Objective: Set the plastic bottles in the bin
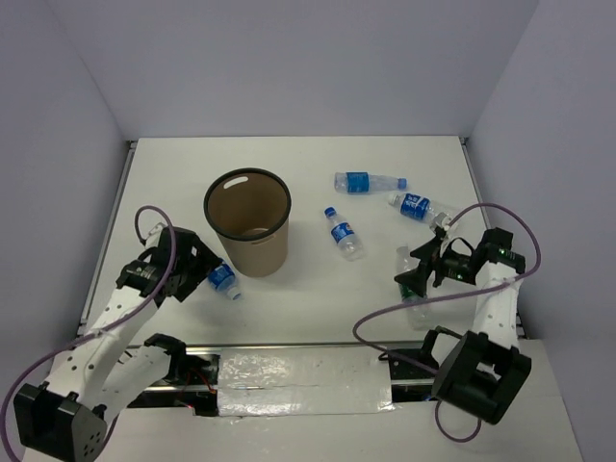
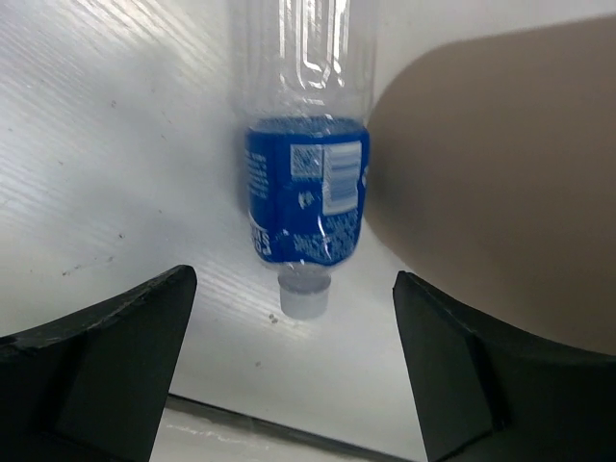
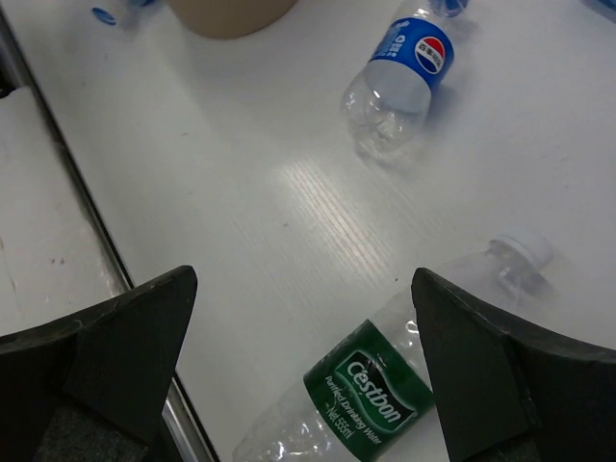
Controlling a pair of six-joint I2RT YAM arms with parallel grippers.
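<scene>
White tabletop [image 1: 298,318], walled in pale grey, carries it all. The left gripper [image 2: 294,279] stands wide open, its dark fingers [image 2: 115,346] spread on either side of a blue-labelled bottle [image 2: 308,202] and closed on nothing. That bottle lies flat with its cap pointing back at the wrist camera, and it is just beside the bin [image 2: 500,173]; whether its side actually touches the brown wall is hard to tell from this angle. From above, the bin stands upright left of centre with its black rim up, and the left arm is bent at the elbow with its wrist turned in toward the bin's base.

The right gripper [image 3: 303,279] is likewise spread wide and holds nothing. It hangs over a green-labelled bottle [image 3: 371,404] (label reading "Cestbon"), which lies on its side under the fingers with its white cap off to the right. Further out lies a Pepsi bottle [image 3: 409,67], flat between this gripper and the bin. Two far bottles [image 1: 369,182] [image 1: 416,206] lie near the back right of the table, close together. The right arm rises from its base and folds back leftward, with its cable looping wide.
</scene>
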